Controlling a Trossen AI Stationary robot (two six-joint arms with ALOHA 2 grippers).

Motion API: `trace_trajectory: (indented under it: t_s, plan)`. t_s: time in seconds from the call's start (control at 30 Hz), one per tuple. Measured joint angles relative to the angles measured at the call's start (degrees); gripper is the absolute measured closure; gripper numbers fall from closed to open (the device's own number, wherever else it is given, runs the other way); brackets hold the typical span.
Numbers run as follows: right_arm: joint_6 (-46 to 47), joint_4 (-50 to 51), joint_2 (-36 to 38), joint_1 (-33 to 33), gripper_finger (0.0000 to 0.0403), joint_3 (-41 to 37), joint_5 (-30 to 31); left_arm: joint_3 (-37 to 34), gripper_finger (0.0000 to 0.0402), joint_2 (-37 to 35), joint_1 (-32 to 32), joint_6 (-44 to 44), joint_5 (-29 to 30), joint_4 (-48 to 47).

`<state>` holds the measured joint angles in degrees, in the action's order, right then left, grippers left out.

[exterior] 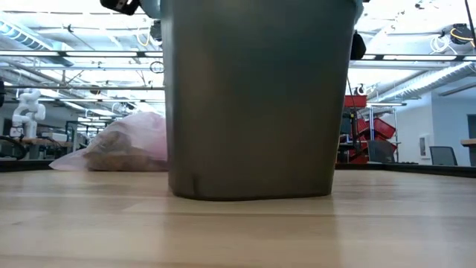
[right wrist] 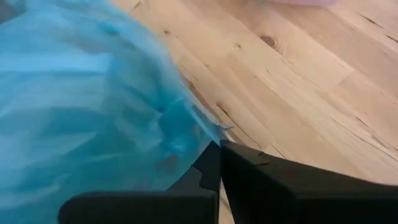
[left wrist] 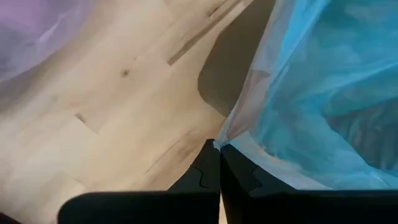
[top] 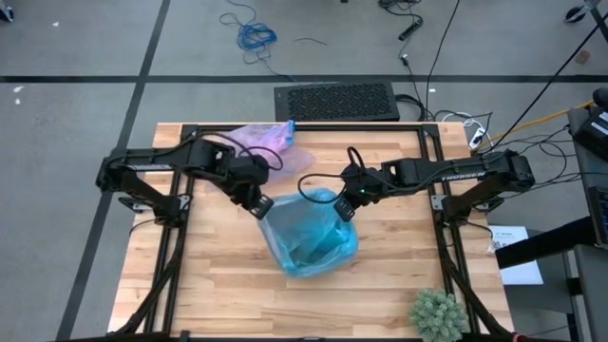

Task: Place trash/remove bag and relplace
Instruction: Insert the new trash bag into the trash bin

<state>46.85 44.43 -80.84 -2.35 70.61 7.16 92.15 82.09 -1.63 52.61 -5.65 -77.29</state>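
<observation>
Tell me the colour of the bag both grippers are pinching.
Light blue bag; clearest in the high view.

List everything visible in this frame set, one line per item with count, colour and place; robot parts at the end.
light blue bag: one, translucent blue, draped over the bin at table centre
bin: one, grey, standing at table centre, under the blue bag
lavender-pink bag: one, pink, lying at the table's far edge, brownish contents showing through in the low view
plant: one, green, spiky, near right corner of the table
table: one, light wood
mat: one, black, on the floor beyond the table
cables: several, blue and black, on the floor
left gripper: shut on the light blue bag's left edge
right gripper: shut on its right edge
</observation>
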Motion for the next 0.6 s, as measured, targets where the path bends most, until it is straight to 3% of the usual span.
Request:
trace_trajectory:
  t_s: [0.6]
  plan:
    - [-0.5, 2.1, -0.8, 1.5, 0.0403, -1.7, 0.8, -14.7, 0.0401, 0.3, 0.0, -2.4, -1.1, 17.2]
